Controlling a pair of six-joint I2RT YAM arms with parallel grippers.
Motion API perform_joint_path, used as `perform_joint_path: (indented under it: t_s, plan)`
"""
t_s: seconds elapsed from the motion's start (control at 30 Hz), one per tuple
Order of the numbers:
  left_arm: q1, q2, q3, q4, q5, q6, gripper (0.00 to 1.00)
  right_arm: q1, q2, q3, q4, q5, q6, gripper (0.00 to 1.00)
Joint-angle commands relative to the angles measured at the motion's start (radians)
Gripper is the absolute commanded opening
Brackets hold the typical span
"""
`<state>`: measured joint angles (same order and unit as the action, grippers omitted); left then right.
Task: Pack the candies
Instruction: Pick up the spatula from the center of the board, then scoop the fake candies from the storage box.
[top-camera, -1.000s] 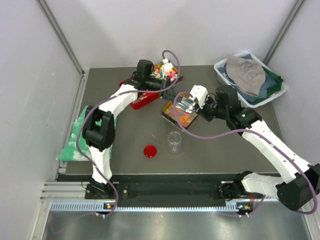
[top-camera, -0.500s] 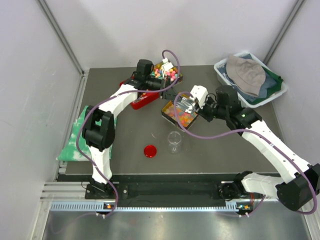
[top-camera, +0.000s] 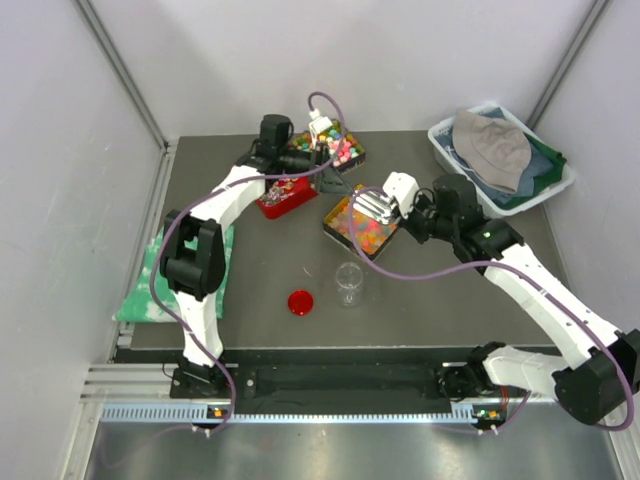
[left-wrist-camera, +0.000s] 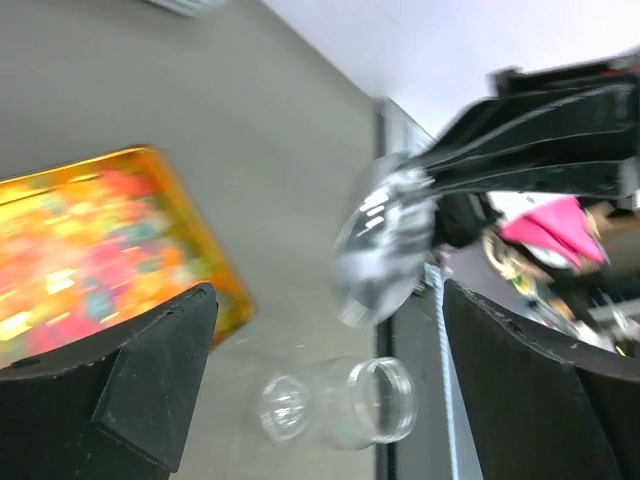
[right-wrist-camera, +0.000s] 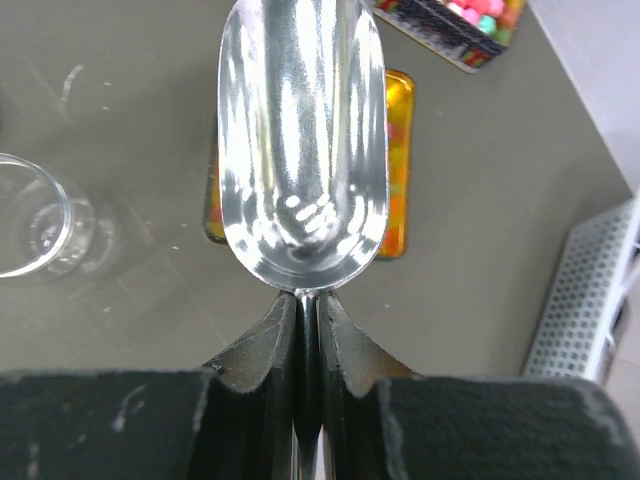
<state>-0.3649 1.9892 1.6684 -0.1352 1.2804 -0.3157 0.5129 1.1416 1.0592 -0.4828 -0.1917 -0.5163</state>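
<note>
Jaws of the right gripper (right-wrist-camera: 305, 330) pinch an empty metal scoop (right-wrist-camera: 302, 130) over the candies (top-camera: 360, 232) in their gold tray (right-wrist-camera: 401, 110), at twelve o'clock from the clear jar (top-camera: 349, 283). The left gripper (left-wrist-camera: 328, 330) has its jaws gaping, holding nothing. Jar looks empty, its red lid (top-camera: 300, 302) off at nine o'clock: packing seems barely begun. No writing readable.

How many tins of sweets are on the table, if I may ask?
3: red tin left of centre, dark tin at the back, gold tin mid-table behind the jar. None seems hidden.
</note>
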Motion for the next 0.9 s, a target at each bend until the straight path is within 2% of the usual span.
perform_joint_path:
  t_s: [0.0, 0.03, 0.07, 0.17, 0.27, 0.37, 0.63, 0.87]
  plan:
    - [0.095, 0.008, 0.056, -0.055, -0.108, 0.088, 0.99, -0.025, -0.069, 0.01, -0.002, 0.06, -0.045, 0.0]
    - [0.101, 0.013, 0.065, -0.099, -0.19, 0.134, 0.99, -0.027, -0.075, 0.016, -0.01, 0.093, -0.053, 0.0]
    - [0.104, 0.023, 0.077, -0.215, -0.257, 0.239, 0.99, -0.03, -0.078, 0.021, -0.039, 0.115, -0.06, 0.0]
    - [0.095, 0.043, 0.086, -0.291, -0.406, 0.341, 0.99, -0.03, -0.083, 0.059, -0.086, 0.189, -0.111, 0.0]
    - [0.078, 0.066, 0.083, -0.307, -0.554, 0.377, 0.99, -0.03, -0.086, 0.113, -0.166, 0.264, -0.142, 0.0]
    - [0.058, 0.101, 0.099, -0.31, -0.643, 0.382, 0.99, -0.042, -0.089, 0.16, -0.229, 0.308, -0.162, 0.0]
    - [-0.008, 0.203, 0.257, -0.402, -0.8, 0.414, 0.97, -0.086, -0.089, 0.171, -0.238, 0.311, -0.208, 0.0]
    - [-0.043, 0.286, 0.413, -0.523, -0.851, 0.457, 0.81, -0.085, -0.1, 0.162, -0.235, 0.324, -0.312, 0.0]
